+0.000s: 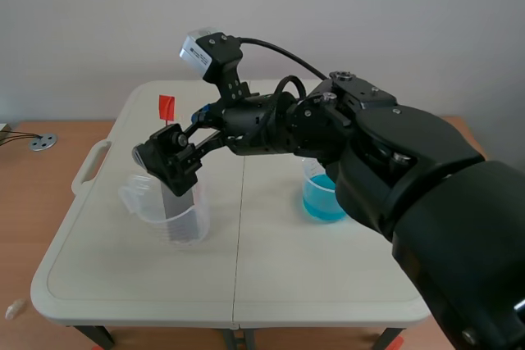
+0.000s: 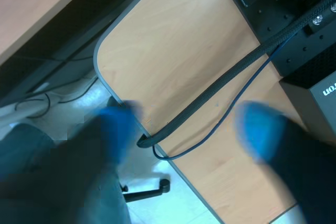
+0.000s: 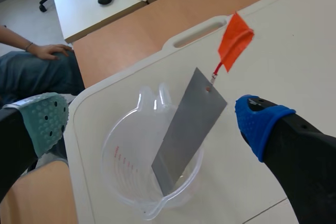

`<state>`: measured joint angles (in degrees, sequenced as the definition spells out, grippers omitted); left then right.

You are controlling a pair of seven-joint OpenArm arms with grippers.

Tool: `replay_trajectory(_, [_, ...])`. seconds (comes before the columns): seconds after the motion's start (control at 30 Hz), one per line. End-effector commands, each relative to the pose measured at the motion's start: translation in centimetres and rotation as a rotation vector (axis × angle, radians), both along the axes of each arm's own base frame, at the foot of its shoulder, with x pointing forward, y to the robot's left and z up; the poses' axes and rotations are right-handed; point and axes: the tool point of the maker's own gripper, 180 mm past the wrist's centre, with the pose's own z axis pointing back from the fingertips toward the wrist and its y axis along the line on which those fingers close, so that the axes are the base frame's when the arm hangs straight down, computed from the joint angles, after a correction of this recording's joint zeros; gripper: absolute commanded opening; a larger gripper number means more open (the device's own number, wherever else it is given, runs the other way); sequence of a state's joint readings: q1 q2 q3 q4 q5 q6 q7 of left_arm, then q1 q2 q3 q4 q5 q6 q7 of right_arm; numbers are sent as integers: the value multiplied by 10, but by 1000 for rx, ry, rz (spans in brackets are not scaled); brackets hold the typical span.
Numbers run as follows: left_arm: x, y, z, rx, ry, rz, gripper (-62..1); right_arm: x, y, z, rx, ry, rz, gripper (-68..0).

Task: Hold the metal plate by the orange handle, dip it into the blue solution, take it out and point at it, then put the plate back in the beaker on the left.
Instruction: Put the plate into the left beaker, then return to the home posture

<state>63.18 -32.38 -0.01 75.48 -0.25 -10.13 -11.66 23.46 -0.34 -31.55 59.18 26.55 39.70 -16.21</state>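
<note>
Right gripper [image 3: 152,120] is spread wide, nothing in its grasp, grey-green pad on one side and blue pad on the other. It hangs over the clear beaker [image 3: 122,167] at the left of the table [image 1: 287,276]. Between those fingers and below them the metal plate [image 3: 189,124] stands in the beaker, tilted, its lower corner down at the base and its upper edge leaning out over the rim. The orange handle [image 3: 234,40] sticks up from the plate's top corner, ahead of the fingers and not between them.

That is the danger, I'd say. Close here and the pads would take the bare plate, or the beaker's wall, instead of the handle. The handle looks thin and floppy, so a poor pinch could let the plate swing or slip. The beaker looks light, too, and a nudge from either finger could tip it.

The beaker of blue solution [image 1: 322,198] sits well apart, partly behind the arm, and a careless carry across could clip it. The left gripper [image 2: 189,132] is away over a wooden desk [image 2: 184,51], also spread and holding nothing.
</note>
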Motion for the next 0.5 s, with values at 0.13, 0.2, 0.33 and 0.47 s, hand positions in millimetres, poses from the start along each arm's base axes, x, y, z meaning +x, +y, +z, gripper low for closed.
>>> replay_trajectory(0.13, [7,-6,2,-20,-27,7,14,15,-9,17,26,-26,-34,-10])
replay_trajectory(0.2, [10,-6,2,-21,-33,7,14,19,-15,19,22,-28,-51,-10])
replay_trajectory(0.33, [15,-6,2,-23,-47,9,14,25,-29,24,13,-36,-75,-10])
replay_trajectory(0.47, [21,-10,5,-46,-61,40,14,28,-47,32,19,-49,-99,-10])
